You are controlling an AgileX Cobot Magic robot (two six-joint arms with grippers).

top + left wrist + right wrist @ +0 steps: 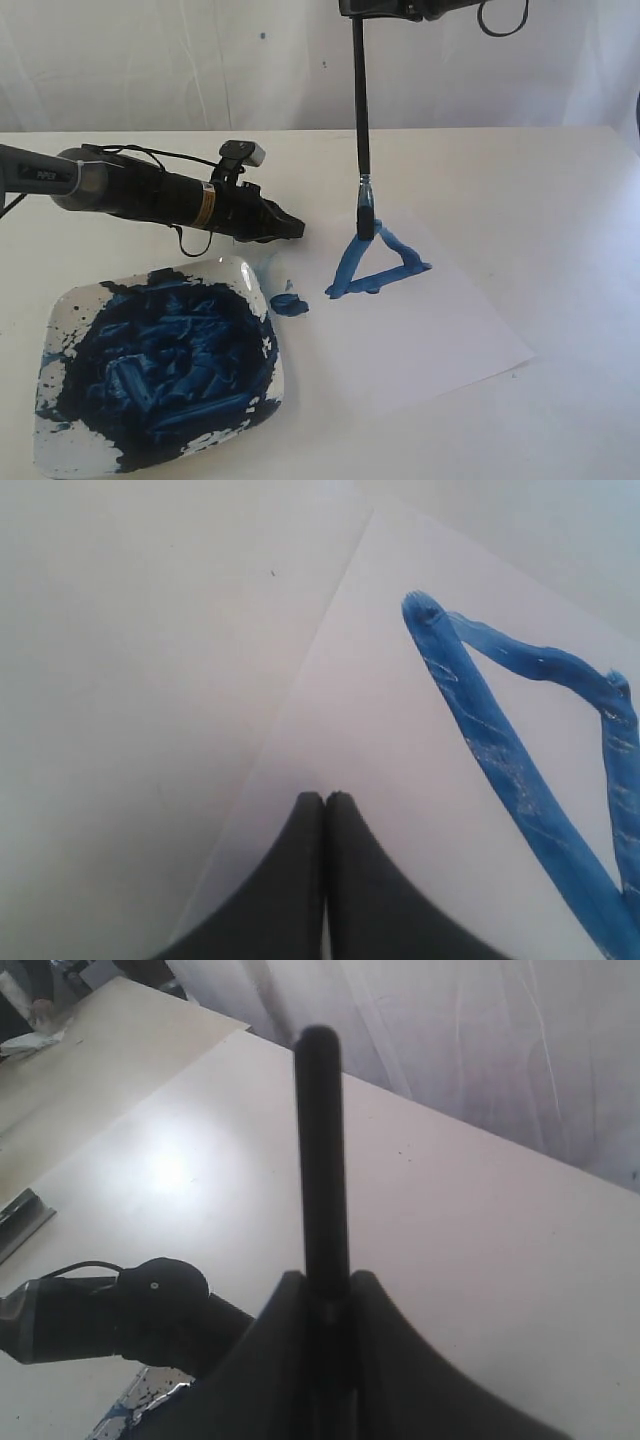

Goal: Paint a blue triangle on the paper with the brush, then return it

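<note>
The brush (361, 120) hangs upright, its black handle held at the top by my right gripper (357, 10), which is shut on it. Its blue-smeared ferrule and dark tip (365, 215) meet the top corner of the blue triangle (378, 265) painted on the white paper (440, 320). In the right wrist view the brush handle (322, 1150) rises from between the gripper's (326, 1278) fingers. My left gripper (297, 229) is shut and empty, resting at the paper's far-left edge. In the left wrist view that gripper (325, 798) sits on the paper (380, 730) beside the triangle (500, 750).
A square white plate (258, 275) heaped with dark blue paint sits at the front left. A small blue paint blob (290, 304) lies between the plate and the paper. The left arm (140, 192) stretches over the table behind the plate.
</note>
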